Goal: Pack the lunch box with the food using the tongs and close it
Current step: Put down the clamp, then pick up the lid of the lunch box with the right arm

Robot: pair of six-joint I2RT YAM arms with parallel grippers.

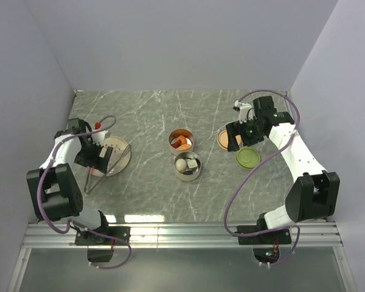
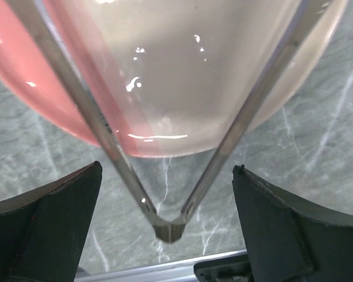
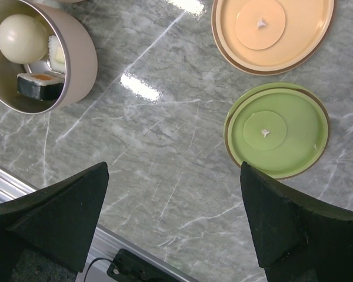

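Tongs across plate, hinge on table

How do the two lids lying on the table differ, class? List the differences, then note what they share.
Colour: the orange lid is pale orange, the green lid light green. Position: seen from above, the orange lid lies farther from the robot, the green lid nearer. Shared: both are round, flat, with a central disc, and lie off the tins.

Tongs over pink plate, joined end on marble table, jaws wide apart
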